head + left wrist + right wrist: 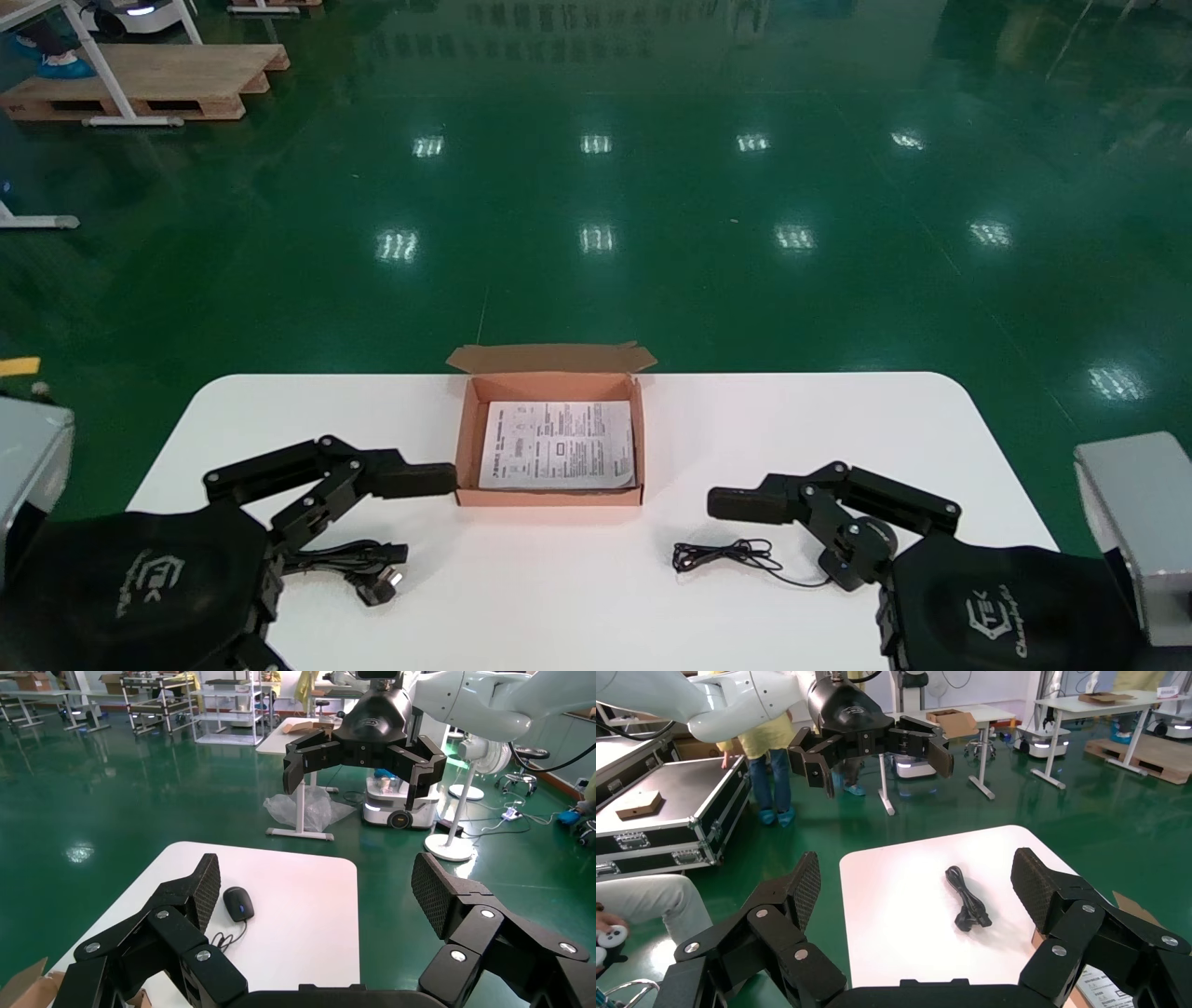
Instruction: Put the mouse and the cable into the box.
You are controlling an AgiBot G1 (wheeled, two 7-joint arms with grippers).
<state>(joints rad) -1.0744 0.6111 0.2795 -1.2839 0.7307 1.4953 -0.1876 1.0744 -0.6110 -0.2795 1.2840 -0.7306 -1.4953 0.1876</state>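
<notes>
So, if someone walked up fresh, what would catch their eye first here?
The open orange box sits mid-table at the far edge of the white table, with a printed sheet lying inside. The open left gripper and right gripper hover on either side of it. The black cable lies by the left one, the mouse by the right.

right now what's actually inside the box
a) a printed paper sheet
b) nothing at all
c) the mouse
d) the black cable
A: the box holds only a printed sheet, while the mouse and the cable lie outside it on the table.
</notes>
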